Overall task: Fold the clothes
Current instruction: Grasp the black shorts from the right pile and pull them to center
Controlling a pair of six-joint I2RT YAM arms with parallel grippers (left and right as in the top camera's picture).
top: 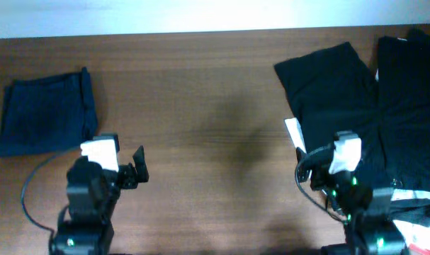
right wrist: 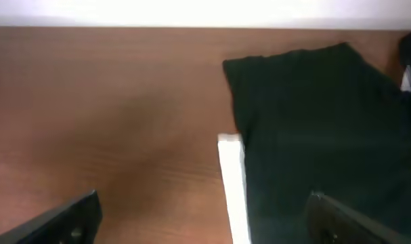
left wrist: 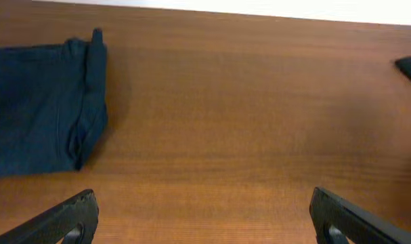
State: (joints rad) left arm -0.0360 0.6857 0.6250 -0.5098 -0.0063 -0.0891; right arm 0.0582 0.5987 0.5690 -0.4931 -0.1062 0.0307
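While L tool & R tool hang wide, empty, navy piece lies folded aside, prob. done; black pile waits.

One navy garment, two pincers

Smooth reddish-brown wood of the table with fine grain and a soft sheen, matt cloth of the navy garment at the far left, matt, faintly creased cloth of the black clothes at the right, plain white strip at their left edge, material unclear
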